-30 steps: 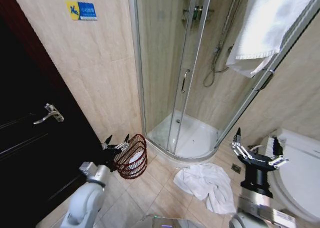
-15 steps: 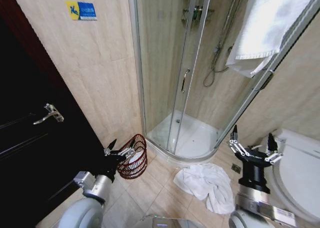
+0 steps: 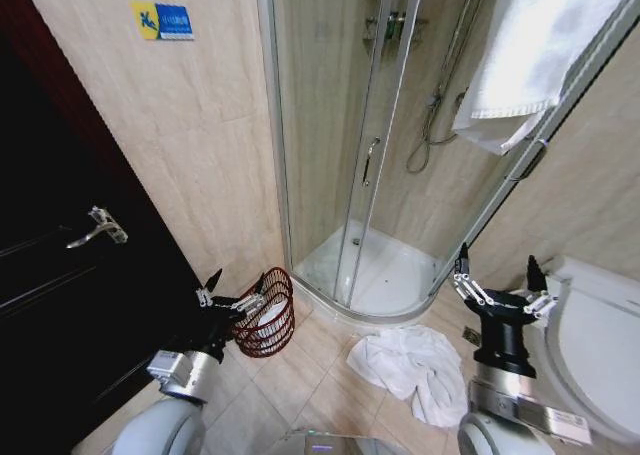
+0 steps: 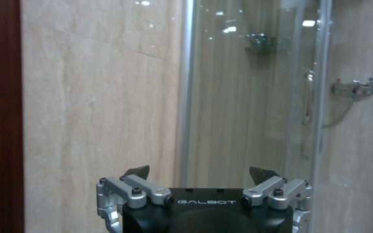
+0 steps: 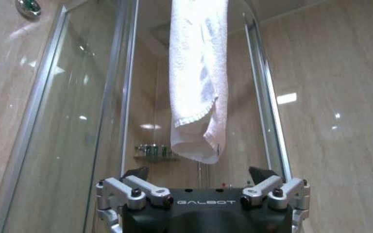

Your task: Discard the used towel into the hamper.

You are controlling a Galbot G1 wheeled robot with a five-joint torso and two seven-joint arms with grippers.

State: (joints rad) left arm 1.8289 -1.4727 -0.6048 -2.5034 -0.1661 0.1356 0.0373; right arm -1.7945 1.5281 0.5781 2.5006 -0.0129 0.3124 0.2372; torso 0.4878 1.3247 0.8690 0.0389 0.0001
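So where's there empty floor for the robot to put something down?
Bare tiles lie between the hamper and the crumpled towel. It is crowded on the right, where the towel lies between the shower tray and the toilet, beside the open right gripper.

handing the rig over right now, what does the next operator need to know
Left claw: open, empty, raised beside the hamper.
Right claw: open, empty, raised in front of the toilet.
Used towel: crumpled on the floor tiles before the shower.
Hamper stands by the wall, something white inside.
Done: nothing gripped.
Left: pick up the floor towel, drop it in the hamper.
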